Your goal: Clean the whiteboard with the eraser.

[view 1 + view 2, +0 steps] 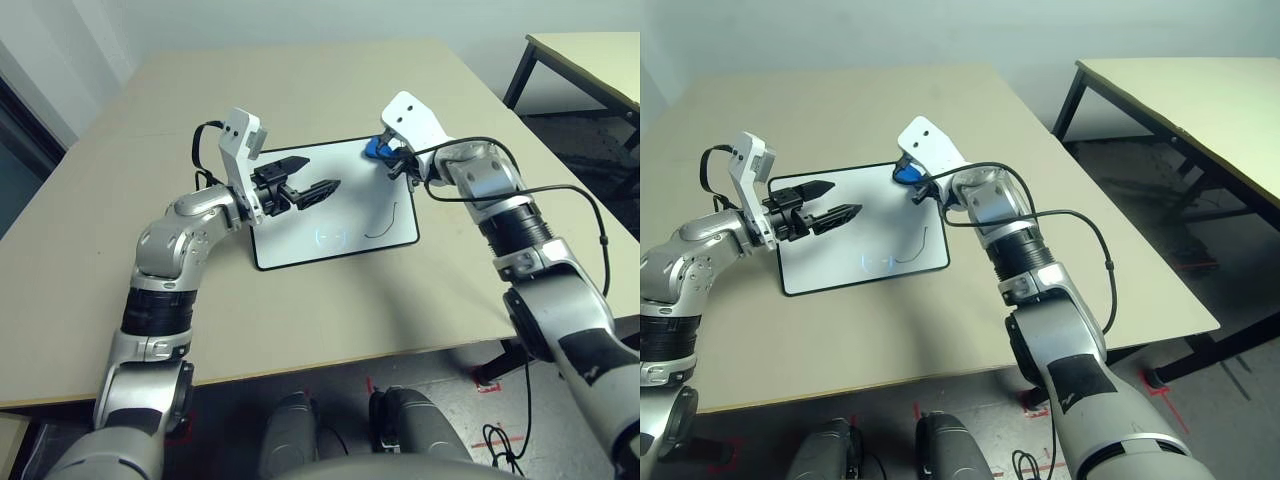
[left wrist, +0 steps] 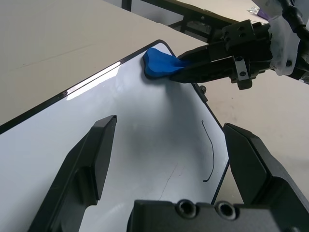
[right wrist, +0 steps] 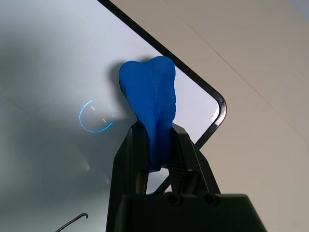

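My right gripper [image 3: 157,145] pinches the eraser [image 3: 149,94], holding it above the whiteboard [image 1: 300,235] corner; my left gripper [image 2: 169,159] hovers spread wide beside it.

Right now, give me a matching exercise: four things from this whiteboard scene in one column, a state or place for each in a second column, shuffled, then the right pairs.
1. eraser
2. left gripper
3. pen line
4. whiteboard

A. open, above the board
B. lying flat on the table
C. pinched in the right gripper, at the board's far corner
D. drawn on the board, near its right edge

Pairs: 1-C, 2-A, 3-D, 4-B
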Action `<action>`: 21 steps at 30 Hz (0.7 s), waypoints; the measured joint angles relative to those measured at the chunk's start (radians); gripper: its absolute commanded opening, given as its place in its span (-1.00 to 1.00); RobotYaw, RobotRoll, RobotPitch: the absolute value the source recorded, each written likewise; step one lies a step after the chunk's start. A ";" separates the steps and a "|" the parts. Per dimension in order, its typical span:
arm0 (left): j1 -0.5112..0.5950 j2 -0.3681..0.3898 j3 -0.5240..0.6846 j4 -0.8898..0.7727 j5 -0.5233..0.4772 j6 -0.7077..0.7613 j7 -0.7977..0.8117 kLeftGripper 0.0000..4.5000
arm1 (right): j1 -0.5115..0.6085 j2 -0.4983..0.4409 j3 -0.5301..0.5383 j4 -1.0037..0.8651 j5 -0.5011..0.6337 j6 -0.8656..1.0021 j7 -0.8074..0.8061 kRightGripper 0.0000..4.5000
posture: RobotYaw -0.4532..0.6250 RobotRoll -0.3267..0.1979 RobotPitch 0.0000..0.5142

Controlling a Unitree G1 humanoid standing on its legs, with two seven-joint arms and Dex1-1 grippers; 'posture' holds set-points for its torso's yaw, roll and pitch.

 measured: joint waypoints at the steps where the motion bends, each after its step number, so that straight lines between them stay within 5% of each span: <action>1: 0.000 0.000 0.000 0.000 0.000 0.000 0.001 1.00 | 0.000 0.001 0.000 0.000 0.000 0.001 0.004 -0.75 | -0.13 0.25 -0.77; 12: 0.000 -0.002 0.000 -0.005 -0.002 0.001 0.004 1.00 | 0.080 0.015 0.016 -0.291 0.043 0.159 0.068 -0.75 | -0.16 0.25 -0.77; 21: 0.001 0.008 -0.015 -0.007 -0.001 0.021 -0.023 1.00 | 0.225 -0.129 0.006 -0.476 0.068 0.274 0.065 -0.75 | -0.24 0.25 -0.76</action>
